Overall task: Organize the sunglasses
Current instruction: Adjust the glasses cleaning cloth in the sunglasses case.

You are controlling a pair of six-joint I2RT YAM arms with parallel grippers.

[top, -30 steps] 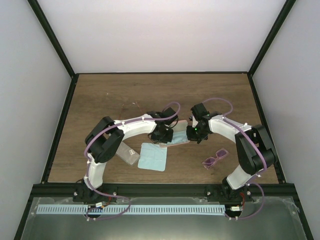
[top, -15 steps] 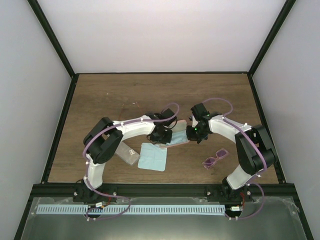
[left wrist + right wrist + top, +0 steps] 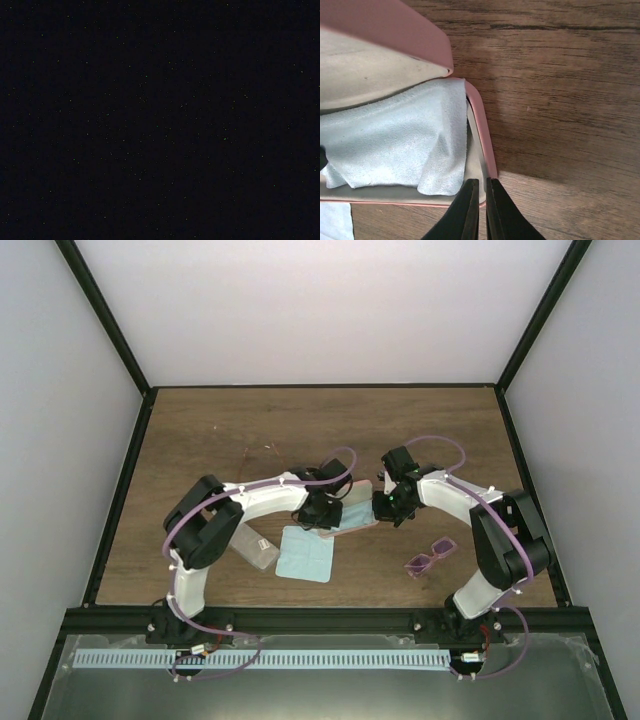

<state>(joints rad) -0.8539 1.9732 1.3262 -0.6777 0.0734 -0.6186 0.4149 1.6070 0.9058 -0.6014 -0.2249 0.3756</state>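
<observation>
My right claw pinches the rim of the pink case; I'd hold it steady while my closed left claw tucks the blue cloth flat.

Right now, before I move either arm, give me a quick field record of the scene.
pink case: open, blue cloth inside
right claw: pinching the case's rim
left claw: shut, at case's left end; hold unclear
purple-pink sunglasses: lying loose, right of case
grey case: left of flat cloth
left wrist view: black
</observation>
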